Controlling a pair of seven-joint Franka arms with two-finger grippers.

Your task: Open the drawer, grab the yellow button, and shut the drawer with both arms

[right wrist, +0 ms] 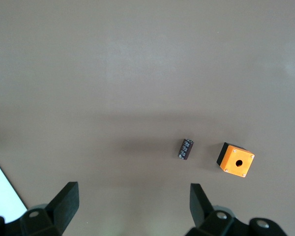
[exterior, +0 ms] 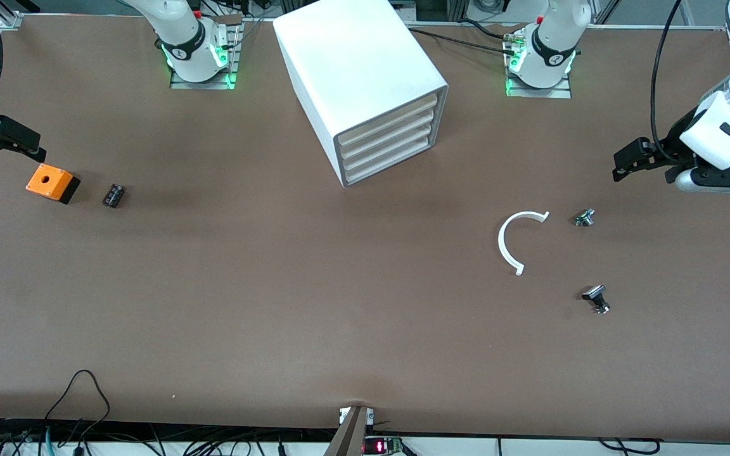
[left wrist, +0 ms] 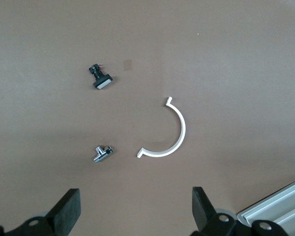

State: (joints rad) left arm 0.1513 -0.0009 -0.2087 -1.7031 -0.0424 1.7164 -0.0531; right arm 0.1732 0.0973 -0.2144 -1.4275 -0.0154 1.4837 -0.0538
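The white cabinet (exterior: 358, 69) stands in the middle of the table near the arms' bases. Its four drawers are all shut, and the uppermost drawer (exterior: 385, 123) is flush with the others. The button is in plain view. My left gripper (exterior: 625, 163) is open and empty over the table at the left arm's end; the left wrist view shows it (left wrist: 135, 211) with its jaws wide apart over bare table. My right gripper (exterior: 4, 144) is open and empty over the table at the right arm's end, close to the orange box (exterior: 51, 182); the right wrist view shows it (right wrist: 132, 206) too.
A small black part (exterior: 113, 195) lies beside the orange box with a hole (right wrist: 236, 160). A white C-shaped piece (exterior: 516, 239) and two black-and-silver parts (exterior: 584, 218) (exterior: 597, 297) lie toward the left arm's end. A cabinet corner (left wrist: 280, 211) shows in the left wrist view.
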